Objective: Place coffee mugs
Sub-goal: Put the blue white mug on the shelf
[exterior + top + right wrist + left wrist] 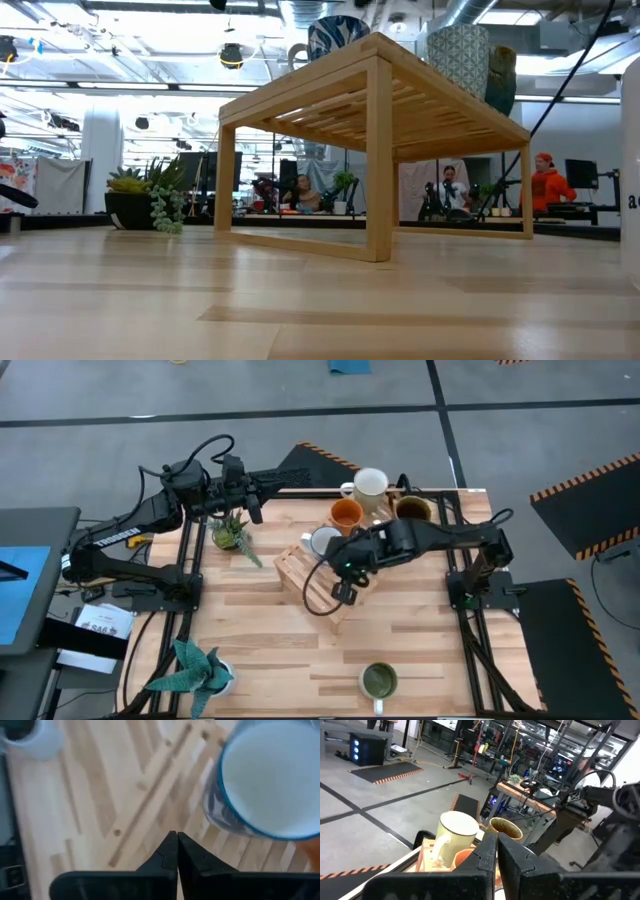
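Cream-white mug (370, 484), orange mug (345, 513) and dark brown mug (412, 509) stand together at the table's far edge. The blue-outside mug (322, 542) (265, 780) stands upright on the far end of a slatted wooden rack (305, 585). The green-inside mug (378, 680) stands at the near edge. My right gripper (343, 595) (176, 836) hovers shut over the rack, beside the blue mug. My left gripper (255, 510) (496, 837) is shut, raised at the far left, facing the far mugs.
A small potted plant (230, 532) sits under my left arm, and a spiky teal plant (195, 670) stands at the near left corner. The rack (380, 60) stands raised on legs mid-table. Bare wood lies between the rack and the near edge. People sit in the room beyond.
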Controlling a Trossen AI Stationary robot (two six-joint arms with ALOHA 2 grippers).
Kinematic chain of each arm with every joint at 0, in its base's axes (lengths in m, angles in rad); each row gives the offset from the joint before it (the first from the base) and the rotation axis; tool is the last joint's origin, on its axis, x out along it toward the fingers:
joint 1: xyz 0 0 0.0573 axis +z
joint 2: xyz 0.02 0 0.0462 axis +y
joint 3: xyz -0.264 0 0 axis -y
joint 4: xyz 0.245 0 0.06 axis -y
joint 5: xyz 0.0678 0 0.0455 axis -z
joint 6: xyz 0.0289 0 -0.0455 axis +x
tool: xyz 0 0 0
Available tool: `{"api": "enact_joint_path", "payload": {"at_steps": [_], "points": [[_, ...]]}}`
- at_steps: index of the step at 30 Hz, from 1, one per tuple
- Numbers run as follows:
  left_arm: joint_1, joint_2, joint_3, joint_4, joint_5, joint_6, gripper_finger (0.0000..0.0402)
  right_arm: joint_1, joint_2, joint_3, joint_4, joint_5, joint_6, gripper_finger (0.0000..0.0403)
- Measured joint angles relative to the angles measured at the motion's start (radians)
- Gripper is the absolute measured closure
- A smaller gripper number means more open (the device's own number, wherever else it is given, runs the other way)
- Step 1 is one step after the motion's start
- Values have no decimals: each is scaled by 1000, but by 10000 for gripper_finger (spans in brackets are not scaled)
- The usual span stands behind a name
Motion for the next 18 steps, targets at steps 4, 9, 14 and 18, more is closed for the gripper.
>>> {"api": "enact_joint_path", "payload": {"at_steps": [4, 9, 14, 18], "points": [[0, 0, 0, 0, 0, -16, 401, -3, -1, -63, 37, 73, 109, 386], [0, 0, 0, 0, 0, -16, 401, -6, -3, -63, 22, 176, 183, 386], [0, 0, 0, 0, 0, -15, 401, -24, -3, -64, 23, 186, 206, 386], [0, 0, 0, -2, 0, -15, 401, -39, -3, -64, 39, 186, 206, 386]]}}
